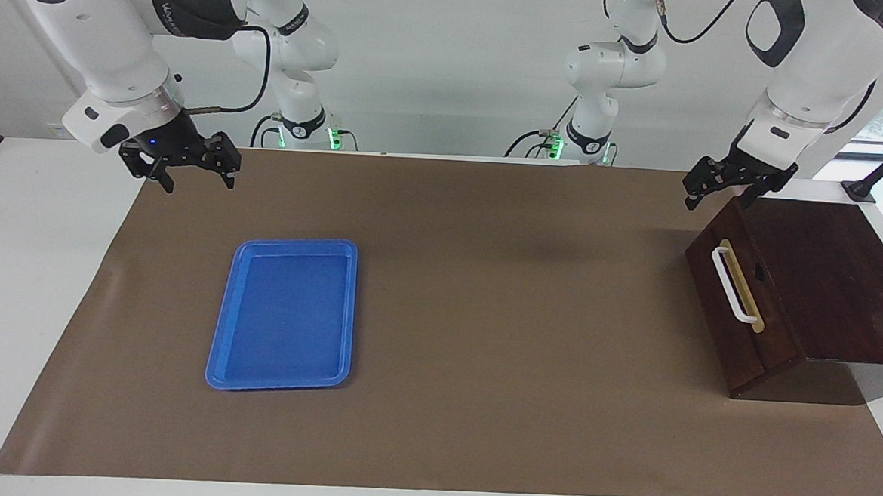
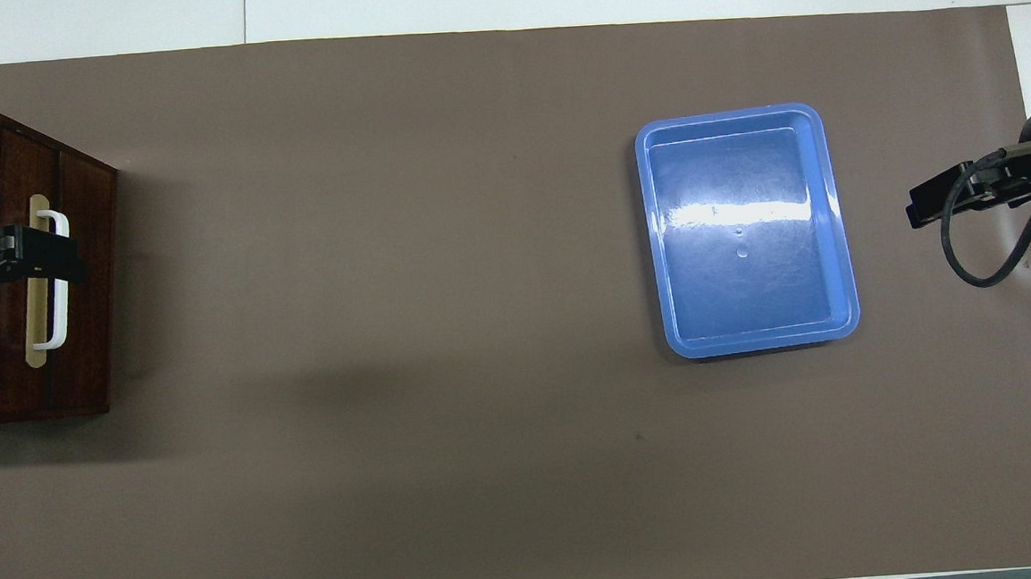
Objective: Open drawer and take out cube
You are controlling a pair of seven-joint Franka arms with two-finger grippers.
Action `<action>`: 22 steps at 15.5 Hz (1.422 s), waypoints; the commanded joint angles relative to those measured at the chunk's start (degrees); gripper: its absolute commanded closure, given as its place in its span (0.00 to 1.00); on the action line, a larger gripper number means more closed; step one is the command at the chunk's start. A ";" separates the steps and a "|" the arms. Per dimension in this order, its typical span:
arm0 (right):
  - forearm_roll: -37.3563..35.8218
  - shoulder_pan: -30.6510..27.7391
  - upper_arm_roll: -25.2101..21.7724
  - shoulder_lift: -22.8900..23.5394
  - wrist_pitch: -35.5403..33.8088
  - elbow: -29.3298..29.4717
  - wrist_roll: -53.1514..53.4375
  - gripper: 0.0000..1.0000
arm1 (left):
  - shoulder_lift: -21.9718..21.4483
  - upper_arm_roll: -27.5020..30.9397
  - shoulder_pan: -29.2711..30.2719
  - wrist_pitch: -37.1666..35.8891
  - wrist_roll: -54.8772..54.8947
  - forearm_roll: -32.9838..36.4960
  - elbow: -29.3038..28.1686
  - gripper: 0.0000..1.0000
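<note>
Desk [image 1: 47, 273] under brown mat [image 1: 484, 296]: wide bare stretch between box and blue tray [image 1: 284, 314]. Dark wooden box [image 1: 825, 291] at mat's left-arm end edge; drawer [image 1: 741, 301] shut, white handle [image 1: 734, 286] facing tray. Cube not visible. Left gripper [image 1: 724, 189] above box's top edge, jaws apart. Right gripper [image 1: 192, 168] over mat's right-arm end edge, well apart from tray, jaws apart.

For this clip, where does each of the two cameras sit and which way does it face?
Facing view: high across the table, looking at both robots; shows both arms and bases, the left gripper over the closed drawer, the right gripper waiting, both open.
Overhead view: high above the robots' end, looking steeply down; only gripper ends show.
Shared: drawer, white handle, blue tray, brown mat, half a turn apart. No cube visible.
</note>
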 commanded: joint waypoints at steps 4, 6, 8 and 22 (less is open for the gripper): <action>0.80 -0.86 0.63 -1.29 0.27 -1.40 -0.47 0.00 | -0.94 -0.15 0.40 0.76 0.67 -0.27 -1.22 0.00; 0.80 -0.86 0.63 -1.29 0.27 -1.40 -0.47 0.00 | -0.94 -0.15 -0.04 1.20 0.05 -0.27 -1.31 0.00; 0.80 -0.94 0.63 -1.29 0.27 -1.40 -0.47 0.00 | -0.86 -0.15 0.40 1.90 -0.04 -0.18 -1.31 0.00; 0.80 -1.03 0.63 -1.20 0.44 -1.49 -0.38 0.00 | 6.17 -0.24 -1.62 33.09 0.05 25.90 -17.22 0.00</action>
